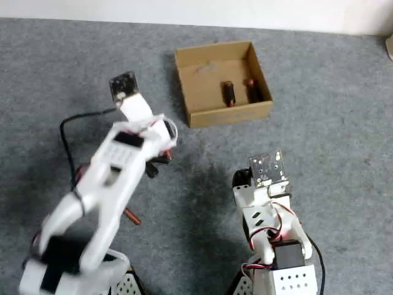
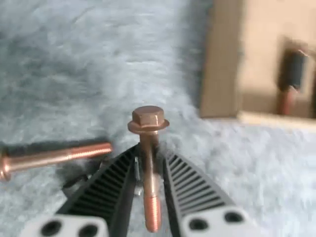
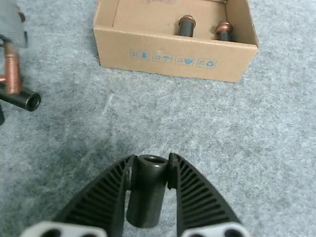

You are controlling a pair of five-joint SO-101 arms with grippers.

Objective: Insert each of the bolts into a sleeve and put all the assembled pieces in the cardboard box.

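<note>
My left gripper (image 2: 148, 150) is shut on a copper bolt (image 2: 148, 163), hex head pointing away from the wrist, just above the grey carpet. In the high view this gripper (image 1: 158, 161) sits left of the cardboard box (image 1: 195, 86). My right gripper (image 3: 151, 158) is shut on a black sleeve (image 3: 147, 195), open end toward the box (image 3: 173, 61); from above this gripper (image 1: 241, 179) lies below the box. Two assembled pieces (image 3: 186, 24) (image 3: 224, 29) rest inside the box. A second bolt (image 2: 54, 155) lies on the carpet. Another black sleeve (image 3: 22, 98) lies by the held bolt (image 3: 11, 69).
A loose bolt (image 1: 132, 216) lies on the carpet under the left arm. A black cable (image 1: 67, 141) loops at the left. Open grey carpet stretches between the right gripper and the box front wall (image 1: 230, 114).
</note>
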